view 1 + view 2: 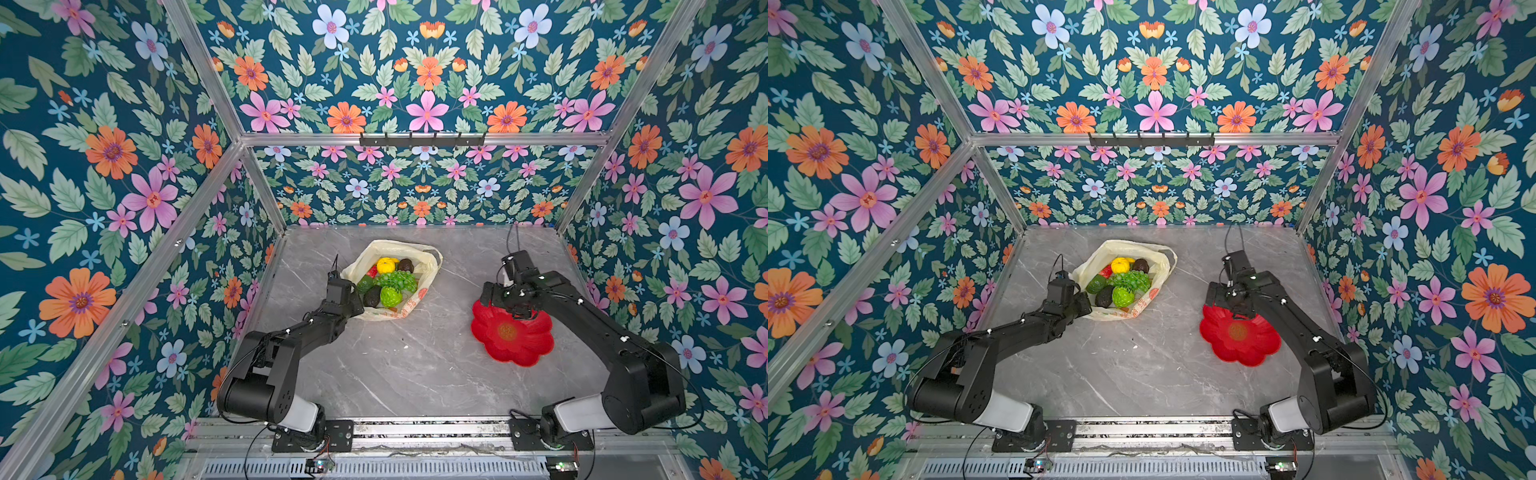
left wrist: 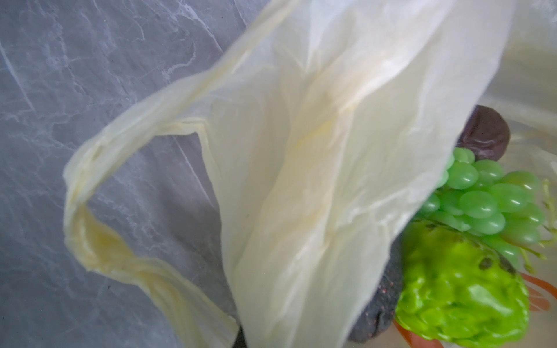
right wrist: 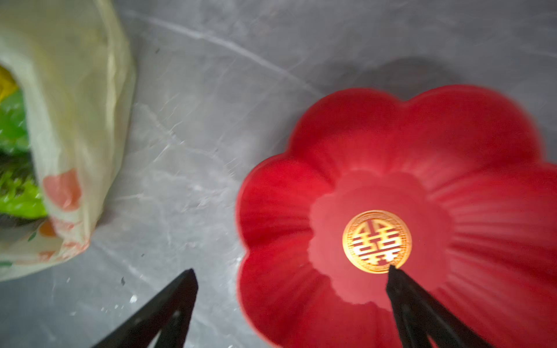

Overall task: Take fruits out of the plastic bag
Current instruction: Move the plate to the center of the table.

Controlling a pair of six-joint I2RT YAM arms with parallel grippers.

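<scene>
The pale yellow plastic bag lies open on the marble table and holds the fruits. Inside are a yellow lemon, a green grape bunch, a bumpy bright green fruit, a red strawberry, a green lime and two dark avocados. My left gripper is shut on the bag's near-left rim. In the left wrist view the bag sheet hides the jaws. My right gripper hangs open and empty over the left edge of the red dish, to the right of the bag.
A red flower-shaped dish with a gold emblem sits right of the bag, with nothing in it. One loop handle of the bag hangs free over the table. Flowered walls with aluminium posts close in the table on three sides.
</scene>
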